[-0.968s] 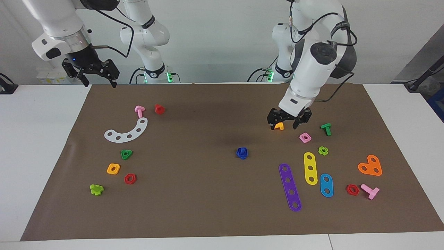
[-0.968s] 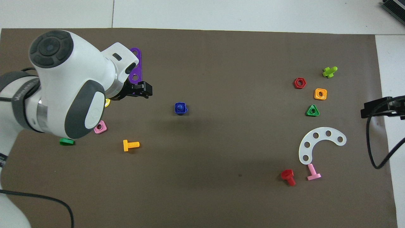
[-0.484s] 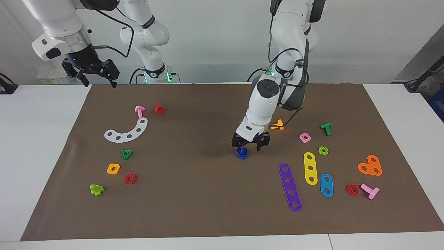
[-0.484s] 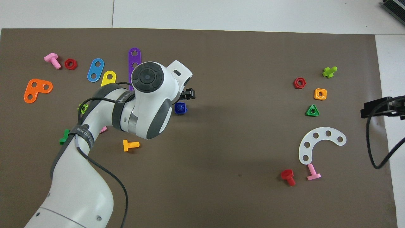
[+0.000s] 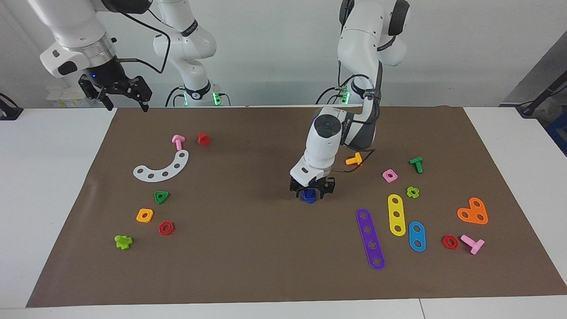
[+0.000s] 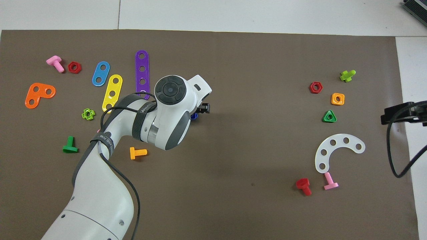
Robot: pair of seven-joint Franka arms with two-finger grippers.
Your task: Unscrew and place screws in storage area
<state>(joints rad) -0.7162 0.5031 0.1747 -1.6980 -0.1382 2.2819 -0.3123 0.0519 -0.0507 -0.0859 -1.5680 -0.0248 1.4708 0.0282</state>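
Screw [image 5: 309, 195] mid-mat, between the spread fingers of the lowered left claw [image 5: 312, 188]; grip not yet evident.

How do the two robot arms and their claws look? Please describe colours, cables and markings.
Both arms are glossy white with rounded links, dark grey joint caps and bands. The left claw and the right claw are black, each with two fingers. Black cables loop outside the arms. Green lights glow at both bases, and a small blue light shows above the right claw.
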